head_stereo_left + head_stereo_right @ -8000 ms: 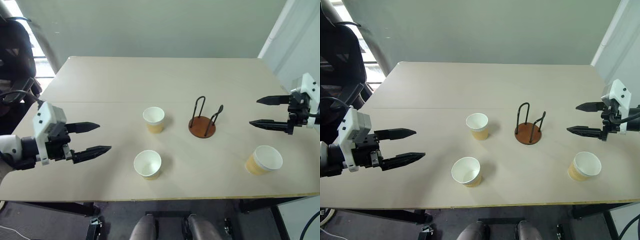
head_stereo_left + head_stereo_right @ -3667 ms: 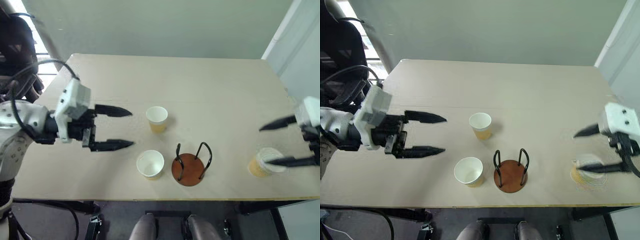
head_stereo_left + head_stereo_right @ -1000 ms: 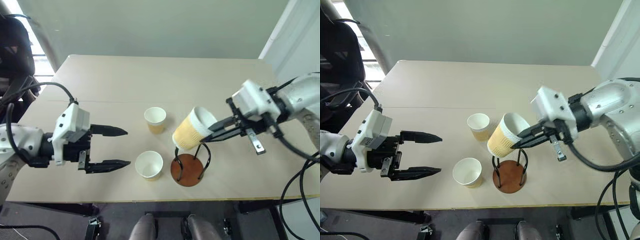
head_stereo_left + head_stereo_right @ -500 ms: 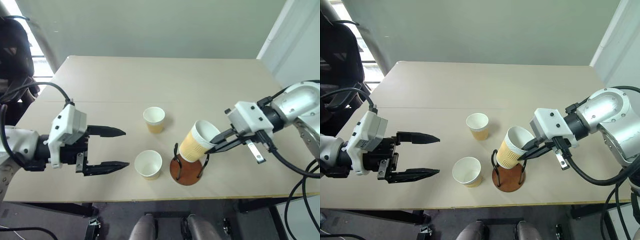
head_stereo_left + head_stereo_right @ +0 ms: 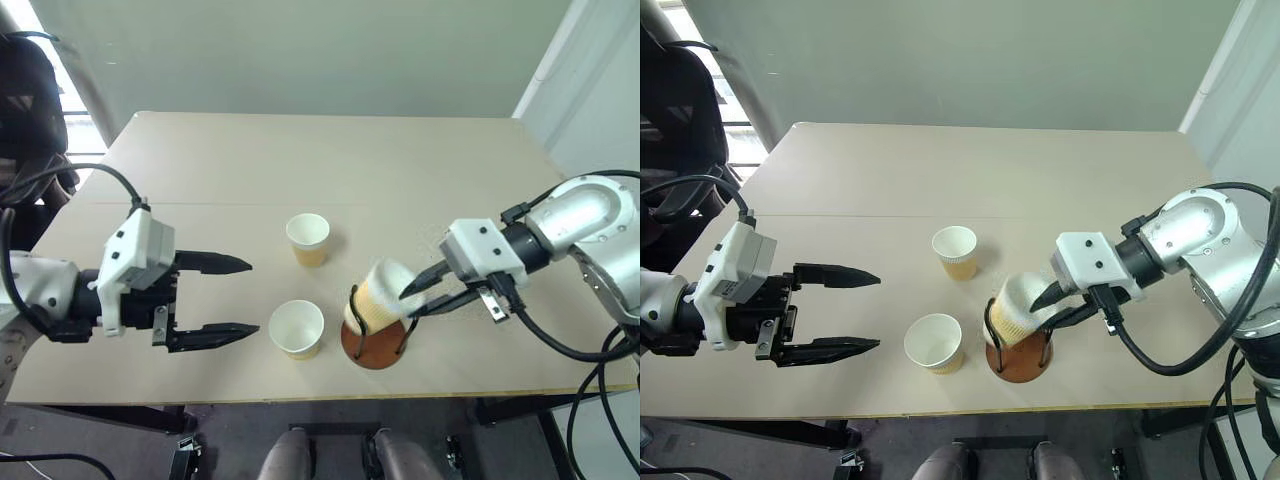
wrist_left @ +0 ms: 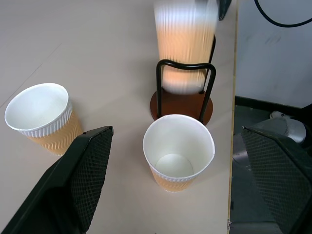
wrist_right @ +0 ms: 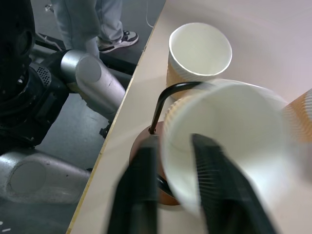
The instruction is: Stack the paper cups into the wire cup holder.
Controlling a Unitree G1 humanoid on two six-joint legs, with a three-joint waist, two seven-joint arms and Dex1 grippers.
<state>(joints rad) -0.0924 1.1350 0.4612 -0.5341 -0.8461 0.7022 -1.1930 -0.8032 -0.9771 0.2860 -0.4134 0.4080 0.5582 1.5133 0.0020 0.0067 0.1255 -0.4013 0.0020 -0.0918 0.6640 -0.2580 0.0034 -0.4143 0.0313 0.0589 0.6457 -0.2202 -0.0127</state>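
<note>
Two black fingers of the right gripper (image 5: 428,293) straddle the rim wall of a tapered yellow-tan paper cup (image 5: 378,298), one inside and one outside; the cup is blurred, so I cannot tell whether they grip it or have let go. It sits tilted between the black wire loops of the holder with the reddish-brown disc base (image 5: 372,346), mouth leaning toward the right arm. The left gripper (image 5: 240,296), wide open and empty, hangs nearer the two loose cups (image 5: 297,328) (image 5: 308,238) on the table (image 5: 300,160).

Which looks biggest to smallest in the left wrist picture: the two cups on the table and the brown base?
1. Nearer cup, closest to the camera.
2. Farther cup.
3. Brown base, partly hidden, so least sure.
</note>
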